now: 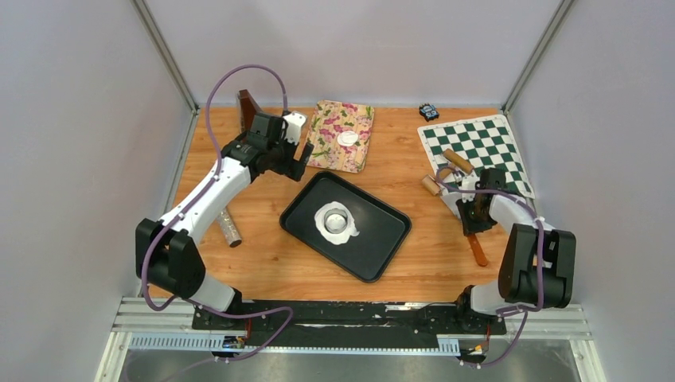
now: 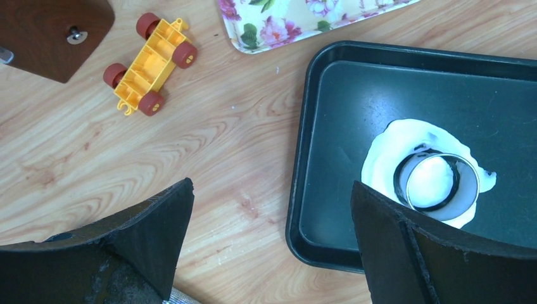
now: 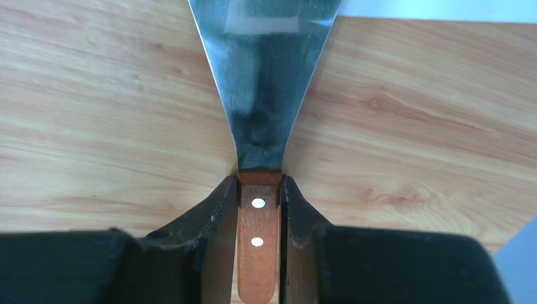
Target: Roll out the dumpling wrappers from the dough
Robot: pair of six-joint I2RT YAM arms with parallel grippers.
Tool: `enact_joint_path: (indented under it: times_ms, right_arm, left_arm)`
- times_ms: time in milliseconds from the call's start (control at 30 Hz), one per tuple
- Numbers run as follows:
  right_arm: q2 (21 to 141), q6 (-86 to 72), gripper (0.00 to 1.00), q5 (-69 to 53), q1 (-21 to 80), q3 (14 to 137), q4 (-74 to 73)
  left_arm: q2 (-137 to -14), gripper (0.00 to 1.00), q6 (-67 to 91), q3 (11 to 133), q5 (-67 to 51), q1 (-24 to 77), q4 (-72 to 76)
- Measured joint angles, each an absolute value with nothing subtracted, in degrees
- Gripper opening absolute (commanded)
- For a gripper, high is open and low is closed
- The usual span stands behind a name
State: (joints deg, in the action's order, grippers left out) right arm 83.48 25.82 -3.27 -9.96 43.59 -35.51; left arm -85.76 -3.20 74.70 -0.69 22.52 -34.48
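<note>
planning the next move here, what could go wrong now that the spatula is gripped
The right tool pinches only the narrow handle of the spatula, so the blade may twist under load. The ring cutter sits in the dough on the black tray; the blade could knock it or tear the dough. The left tool is open, off the tray, which might slide.

A yellow toy car [image 2: 151, 64] sits on the desk [image 2: 95, 158] near a flowery tray [image 2: 285, 22]. A metal scraper [image 3: 266, 82] has a brown wooden handle.
</note>
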Motion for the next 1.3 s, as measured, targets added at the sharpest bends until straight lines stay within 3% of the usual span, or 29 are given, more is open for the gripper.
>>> enact_joint_path:
  times_ms: [200,367,500,700,1067,1300]
  right_arm:
    - [79.5,33.0,0.0,-2.9,-13.0,41.1,-37.2]
    - [69.2,39.9,0.0,-3.3,-13.7,40.5,-44.8]
    - [60.9,44.3,0.0,-5.8,-13.7,46.0,-50.2]
    - [60.2,46.6,0.0,-13.3,-12.9,58.1,-53.7]
    - [68.1,42.7,0.0,-17.2,20.2,63.6,-51.4]
    - [77.2,42.2,0.0,-14.5,29.3,66.0,-47.7]
  left_arm:
    - [-84.5,1.0,-3.9,75.0,-1.2,22.5,-34.5]
    - [-84.3,1.0,-4.0,76.4,-5.1,22.5,-34.5]
    - [-84.7,1.0,-3.4,78.6,-11.8,22.5,-34.2]
    - [-88.5,1.0,0.6,82.4,-24.2,22.9,-30.9]
    - [-97.3,1.0,10.3,84.8,-40.0,23.3,-26.0]
    - [-99.7,1.0,15.0,84.6,-46.2,23.3,-22.9]
